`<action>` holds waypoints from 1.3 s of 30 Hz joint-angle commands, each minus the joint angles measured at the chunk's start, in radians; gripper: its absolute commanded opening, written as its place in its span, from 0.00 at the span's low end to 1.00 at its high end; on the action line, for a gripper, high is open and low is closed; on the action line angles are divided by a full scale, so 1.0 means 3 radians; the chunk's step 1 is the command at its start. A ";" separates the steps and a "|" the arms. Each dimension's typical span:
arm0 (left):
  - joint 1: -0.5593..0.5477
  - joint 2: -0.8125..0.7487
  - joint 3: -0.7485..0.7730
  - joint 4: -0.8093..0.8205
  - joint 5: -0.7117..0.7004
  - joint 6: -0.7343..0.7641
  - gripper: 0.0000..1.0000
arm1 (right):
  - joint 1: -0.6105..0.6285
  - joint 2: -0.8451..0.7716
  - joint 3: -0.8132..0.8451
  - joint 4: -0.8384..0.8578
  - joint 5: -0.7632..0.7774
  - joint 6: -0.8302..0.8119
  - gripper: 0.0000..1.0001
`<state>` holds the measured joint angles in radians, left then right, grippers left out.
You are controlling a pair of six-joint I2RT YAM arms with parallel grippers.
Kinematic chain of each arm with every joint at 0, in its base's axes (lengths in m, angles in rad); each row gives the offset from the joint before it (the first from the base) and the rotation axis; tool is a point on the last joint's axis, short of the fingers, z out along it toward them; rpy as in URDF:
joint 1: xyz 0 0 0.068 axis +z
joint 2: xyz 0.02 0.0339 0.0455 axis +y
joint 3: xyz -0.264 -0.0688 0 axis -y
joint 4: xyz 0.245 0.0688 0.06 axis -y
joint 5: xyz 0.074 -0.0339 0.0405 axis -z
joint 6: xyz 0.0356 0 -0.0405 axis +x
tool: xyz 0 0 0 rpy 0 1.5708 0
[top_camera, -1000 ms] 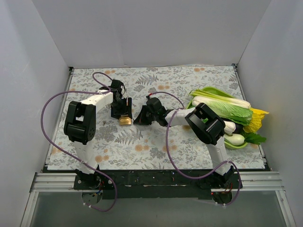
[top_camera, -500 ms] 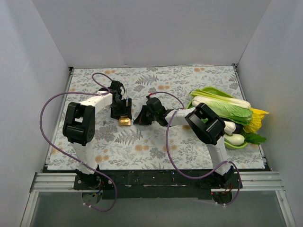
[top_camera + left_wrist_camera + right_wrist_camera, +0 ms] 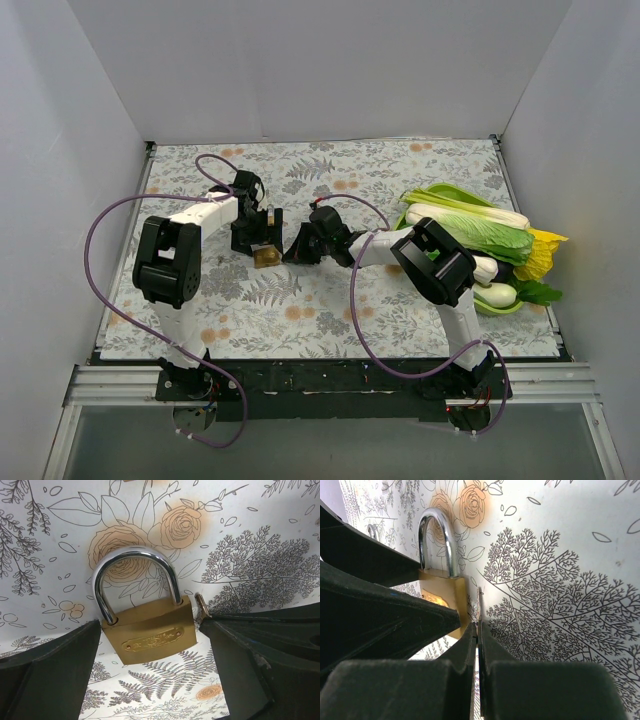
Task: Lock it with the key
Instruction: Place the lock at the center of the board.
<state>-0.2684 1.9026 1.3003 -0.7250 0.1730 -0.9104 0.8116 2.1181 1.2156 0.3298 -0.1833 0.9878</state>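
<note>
A brass padlock [image 3: 150, 636] with a steel shackle [image 3: 135, 560] lies flat on the floral mat; it also shows in the top view [image 3: 266, 258] and the right wrist view [image 3: 440, 600]. My left gripper [image 3: 150, 625] is open and straddles the padlock body. Its left finger [image 3: 55, 670] touches the body's corner and its right finger [image 3: 260, 655] stands just off the other side. My right gripper [image 3: 478, 630] is shut on the key [image 3: 479, 607], seen edge-on beside the padlock's body. The key tip [image 3: 201, 605] shows next to the lock. Whether the key is in the keyhole is hidden.
A green plate [image 3: 452, 190] piled with leafy vegetables [image 3: 480, 230] sits at the right edge of the mat. Purple cables [image 3: 100, 225] loop from both arms. White walls close in the left, back and right.
My left gripper has opened wider over the padlock, so its fingers now flank the body. The right gripper with the key has barely moved.
</note>
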 commanded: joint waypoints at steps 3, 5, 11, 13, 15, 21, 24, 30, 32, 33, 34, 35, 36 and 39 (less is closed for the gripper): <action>0.0000 0.0075 -0.0106 -0.0196 -0.0065 0.0008 0.93 | -0.0026 0.0088 -0.0064 -0.0337 0.0217 -0.0005 0.01; 0.0000 0.0055 -0.0106 -0.0171 -0.0060 0.0023 0.96 | -0.0026 0.0093 -0.0058 -0.0348 0.0222 -0.0010 0.01; 0.0015 -0.0001 -0.0009 -0.0171 -0.0122 0.0064 0.98 | -0.0041 0.0093 -0.0084 -0.0399 0.0181 0.0036 0.13; 0.0030 -0.0068 0.0032 -0.0155 -0.0096 0.0059 0.98 | -0.0041 0.0063 -0.0104 -0.0399 0.0181 0.0056 0.17; 0.0041 -0.0129 0.0053 -0.0115 -0.0050 0.0059 0.98 | -0.0041 0.0037 -0.0125 -0.0399 0.0192 0.0056 0.23; 0.0102 -0.0247 0.0191 -0.0145 0.0006 0.0064 0.98 | -0.0046 -0.0035 -0.0105 -0.0475 0.0273 -0.0010 0.41; 0.0168 -0.0278 0.0257 -0.0135 0.0083 0.0049 0.98 | -0.0041 -0.0076 -0.0099 -0.0491 0.0294 -0.0061 0.46; 0.0265 -0.0385 0.0375 -0.0038 0.0226 -0.0028 0.98 | -0.0036 -0.0198 -0.0099 -0.0578 0.0401 -0.0174 0.57; 0.0291 -0.0405 0.0416 -0.0017 0.0338 -0.0049 0.98 | -0.0036 -0.0265 -0.0115 -0.0583 0.0412 -0.0240 0.60; 0.0317 -0.0406 0.0492 -0.0027 0.0369 -0.0049 0.98 | -0.0041 -0.0290 -0.0125 -0.0578 0.0417 -0.0276 0.61; 0.0337 -0.0406 0.0533 -0.0038 0.0476 -0.0039 0.98 | -0.0041 -0.0351 -0.0125 -0.0578 0.0412 -0.0357 0.62; 0.0357 -0.0416 0.0574 -0.0043 0.0532 -0.0018 0.98 | -0.0041 -0.0387 -0.0115 -0.0563 0.0412 -0.0424 0.64; 0.0408 -0.0426 0.0645 -0.0053 0.0584 -0.0003 0.98 | -0.0051 -0.0428 -0.0105 -0.0567 0.0427 -0.0485 0.65; 0.0495 -0.0482 0.0753 -0.0048 0.0737 0.0099 0.98 | -0.0077 -0.0607 -0.0023 -0.0567 0.0396 -0.0842 0.73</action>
<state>-0.1551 1.8477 1.4631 -0.7502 0.3019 -0.9134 0.8043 2.0155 1.1999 0.2226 -0.1028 0.8890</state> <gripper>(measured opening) 0.981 0.697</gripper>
